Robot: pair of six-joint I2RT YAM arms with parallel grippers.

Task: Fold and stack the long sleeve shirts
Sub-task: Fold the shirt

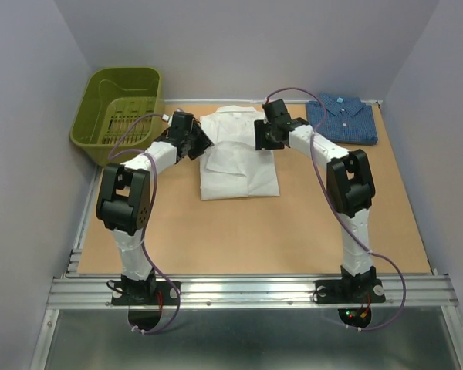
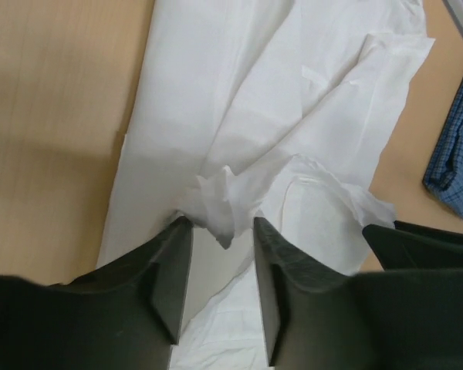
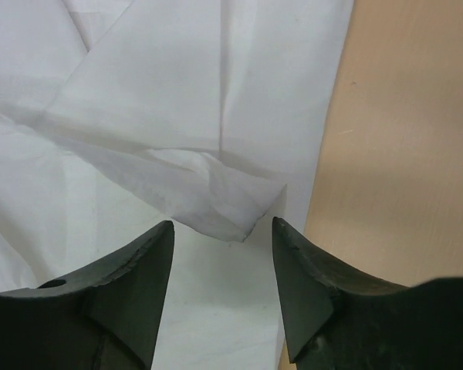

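Observation:
The white shirt (image 1: pixel 239 158) lies partly folded at the back middle of the table. The dark blue shirt (image 1: pixel 342 119) lies folded at the back right; its edge shows in the left wrist view (image 2: pixel 455 154). My left gripper (image 1: pixel 198 143) is at the white shirt's left edge. Its jaws (image 2: pixel 222 223) stand open, with a bunched tuft of white cloth (image 2: pixel 220 202) just at the tips. My right gripper (image 1: pixel 264 137) is over the shirt's right side. Its jaws (image 3: pixel 224 223) stand open, with a folded sleeve end (image 3: pixel 231 204) lying just beyond the tips.
An olive-green basket (image 1: pixel 119 108) stands at the back left corner. Bare wooden table (image 1: pixel 239 239) stretches in front of the white shirt. Grey walls close in the back and both sides.

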